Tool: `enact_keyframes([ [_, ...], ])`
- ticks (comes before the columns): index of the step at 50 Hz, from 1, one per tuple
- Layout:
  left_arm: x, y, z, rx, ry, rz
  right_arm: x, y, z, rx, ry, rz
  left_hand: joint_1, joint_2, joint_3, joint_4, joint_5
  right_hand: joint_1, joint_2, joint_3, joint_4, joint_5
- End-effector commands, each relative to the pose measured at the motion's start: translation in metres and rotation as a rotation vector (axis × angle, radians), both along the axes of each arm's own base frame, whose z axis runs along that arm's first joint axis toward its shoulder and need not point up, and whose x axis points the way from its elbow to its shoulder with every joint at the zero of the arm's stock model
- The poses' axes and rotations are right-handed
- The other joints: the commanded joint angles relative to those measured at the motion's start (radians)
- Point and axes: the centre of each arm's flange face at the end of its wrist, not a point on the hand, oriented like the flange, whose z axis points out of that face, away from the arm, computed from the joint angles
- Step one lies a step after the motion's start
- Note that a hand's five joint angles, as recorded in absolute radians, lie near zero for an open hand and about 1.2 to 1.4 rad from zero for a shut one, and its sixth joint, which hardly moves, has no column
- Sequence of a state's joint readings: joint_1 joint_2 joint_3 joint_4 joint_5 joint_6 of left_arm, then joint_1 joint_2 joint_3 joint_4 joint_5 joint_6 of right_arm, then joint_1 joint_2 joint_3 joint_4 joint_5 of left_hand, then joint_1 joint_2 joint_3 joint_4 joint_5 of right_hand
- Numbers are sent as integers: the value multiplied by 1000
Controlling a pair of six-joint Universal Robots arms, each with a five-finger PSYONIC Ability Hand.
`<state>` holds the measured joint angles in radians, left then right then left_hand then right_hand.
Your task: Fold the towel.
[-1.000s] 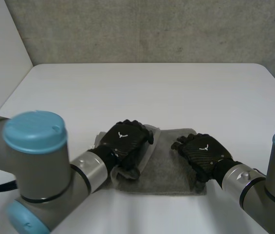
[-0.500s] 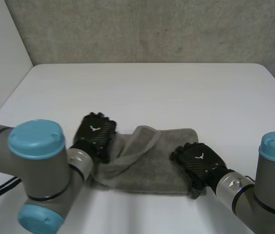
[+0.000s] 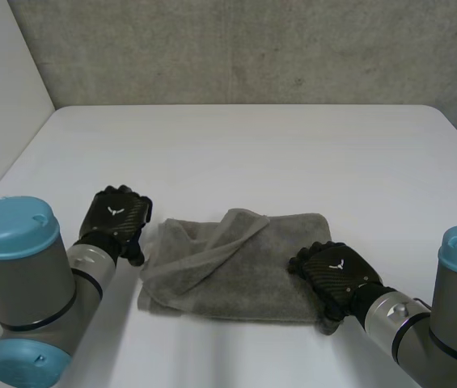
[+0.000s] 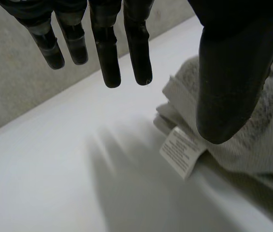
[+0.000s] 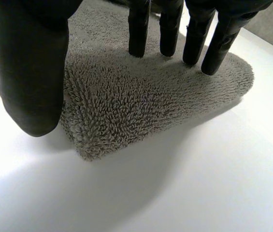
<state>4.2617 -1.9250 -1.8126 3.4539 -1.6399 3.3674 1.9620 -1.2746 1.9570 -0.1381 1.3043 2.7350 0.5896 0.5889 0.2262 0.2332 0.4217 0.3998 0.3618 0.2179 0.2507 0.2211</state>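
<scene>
sitting just beside the towel's left edge, the left hand [image 3: 115,220] has straight, relaxed fingers and holds nothing. the grey terry towel [image 3: 252,279] lies near the front of the white table [image 3: 252,153], its left part rumpled into a loose flap. the right hand [image 3: 337,273] rests flat-fingered on its near right corner. soft, light and limp, it probably wants pinching at a corner hem, near the care label [image 4: 180,151].

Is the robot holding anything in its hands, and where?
Nothing is held. The left robot hand is open beside the towel; the right robot hand just rests straight fingers on the towel's near corner.
</scene>
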Motion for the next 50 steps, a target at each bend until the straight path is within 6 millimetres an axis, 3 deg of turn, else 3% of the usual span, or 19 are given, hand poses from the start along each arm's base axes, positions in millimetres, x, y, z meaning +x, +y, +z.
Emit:
enact_keyframes([
  [1,-8,7,31,-84,53,-40,0,0,0,0,0,0,-6,-5,-52,-59,-13,2,40,-43,-76,6],
  [5,-29,24,49,-127,101,-136,0,0,0,-1,-1,-1,-32,-32,-52,-59,-39,2,40,-43,-76,6],
  [11,-48,36,52,-126,135,-210,-1,0,0,0,0,-1,-35,-35,-52,-59,-42,2,40,-43,-76,6],
  [18,-82,44,17,-32,128,-290,-2,-1,-1,3,2,-10,-35,-35,-52,-59,-42,-15,23,-43,-76,-11],
  [27,-97,34,-12,12,102,-296,-3,-3,-1,2,1,-16,-30,-29,-52,-59,-36,-15,23,-43,-76,-11],
  [36,-94,22,-13,-13,91,-227,-4,-3,-1,3,1,-17,-18,-17,-52,-59,-25,-15,23,-43,-76,-11],
  [41,-71,0,-12,-41,45,-72,-4,-3,-1,3,2,-19,-15,-14,-52,-59,-22,-12,26,-43,-76,-8],
  [50,-47,-5,-29,6,-19,-17,-6,-1,4,-9,-5,-20,-12,-11,-52,-59,-19,-4,34,-43,-76,1],
])
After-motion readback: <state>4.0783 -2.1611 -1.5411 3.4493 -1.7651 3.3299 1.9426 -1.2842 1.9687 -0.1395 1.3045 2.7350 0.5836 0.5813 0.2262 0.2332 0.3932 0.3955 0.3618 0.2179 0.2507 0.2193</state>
